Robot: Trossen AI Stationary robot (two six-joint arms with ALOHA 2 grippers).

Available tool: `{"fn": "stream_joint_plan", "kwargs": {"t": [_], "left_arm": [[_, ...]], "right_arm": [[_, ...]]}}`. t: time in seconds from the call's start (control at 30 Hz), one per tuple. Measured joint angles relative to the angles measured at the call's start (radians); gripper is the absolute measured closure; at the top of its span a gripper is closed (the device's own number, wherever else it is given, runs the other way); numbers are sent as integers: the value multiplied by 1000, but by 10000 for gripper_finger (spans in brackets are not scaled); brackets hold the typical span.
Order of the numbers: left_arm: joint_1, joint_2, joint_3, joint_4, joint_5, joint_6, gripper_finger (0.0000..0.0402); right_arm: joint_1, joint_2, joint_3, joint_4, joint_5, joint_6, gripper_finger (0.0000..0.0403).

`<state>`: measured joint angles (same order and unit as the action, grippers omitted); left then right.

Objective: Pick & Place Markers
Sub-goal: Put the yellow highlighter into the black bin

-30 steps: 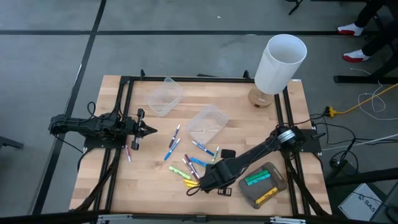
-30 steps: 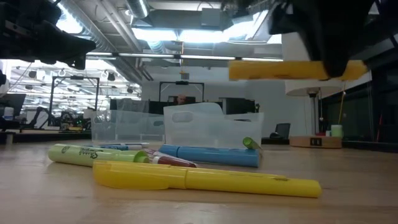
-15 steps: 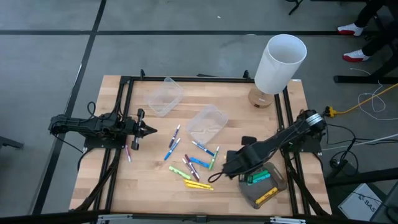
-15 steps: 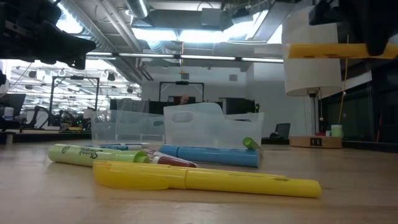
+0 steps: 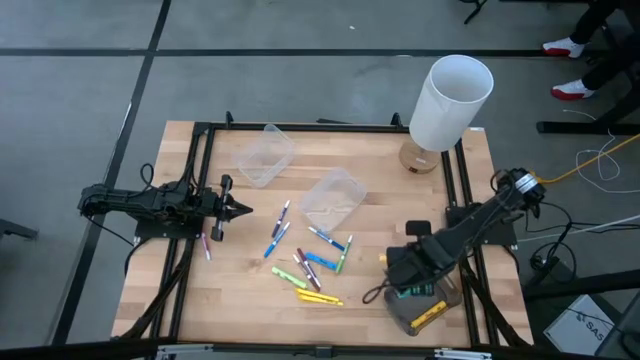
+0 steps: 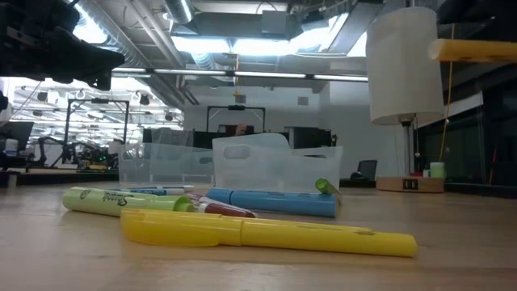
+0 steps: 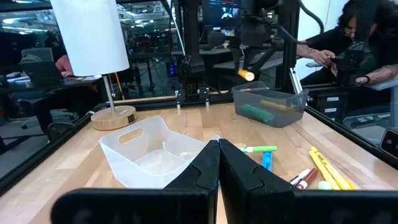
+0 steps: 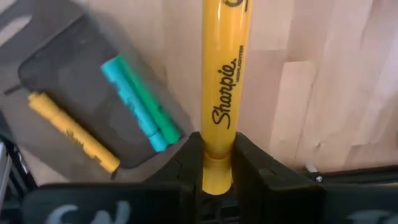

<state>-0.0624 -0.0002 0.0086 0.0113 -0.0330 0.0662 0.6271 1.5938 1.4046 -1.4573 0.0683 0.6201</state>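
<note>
My right gripper [image 8: 217, 167] hangs above the table's near right part, shut on a yellow marker [image 8: 224, 81], just beside a grey tray [image 5: 440, 298]. In that tray lie green markers [image 8: 140, 102] and a yellow one [image 8: 71, 130]. Several loose markers [image 5: 310, 268] lie flat on the wood in the table's middle; the low view shows a yellow one [image 6: 266, 230], a green one [image 6: 121, 200] and a blue one [image 6: 275, 202]. My left gripper [image 5: 240, 209] waits shut at the table's left, pointing level. My right gripper pinches the yellow marker's barrel near one end [image 8: 217, 155] between its two fingers [image 8: 189, 163], which come from above, point down and lie across it. The marker is lifted clear and lies level [image 6: 477, 50]; most of its length sticks out to one side.
Two clear tubs [image 5: 265, 155] [image 5: 333, 197] stand behind the loose markers. A white lamp [image 5: 450, 100] stands at the far right corner. One purple marker [image 5: 207, 245] lies near the left arm. Black frame rails [image 5: 200, 180] run along the table's sides.
My right gripper has carried the yellow marker from above the loose markers toward the table's right edge and a little upward, ending beside the grey tray. The marker has stayed level in the hold. The markers on the table have not moved.
</note>
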Motion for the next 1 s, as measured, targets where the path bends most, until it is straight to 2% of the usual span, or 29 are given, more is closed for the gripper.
{"fn": "stream_joint_plan", "kwargs": {"t": [0.6, 0.8, 1.0], "left_arm": [[0, 0, 0, 0, 0, 0, 398], [0, 0, 0, 0, 0, 0, 398], [0, 0, 0, 0, 0, 0, 398]], "right_arm": [[240, 0, -1, 9, -117, 26, 343], [275, 6, -1, 21, -126, 34, 343], [279, 7, -21, 118, -122, 23, 343]]}}
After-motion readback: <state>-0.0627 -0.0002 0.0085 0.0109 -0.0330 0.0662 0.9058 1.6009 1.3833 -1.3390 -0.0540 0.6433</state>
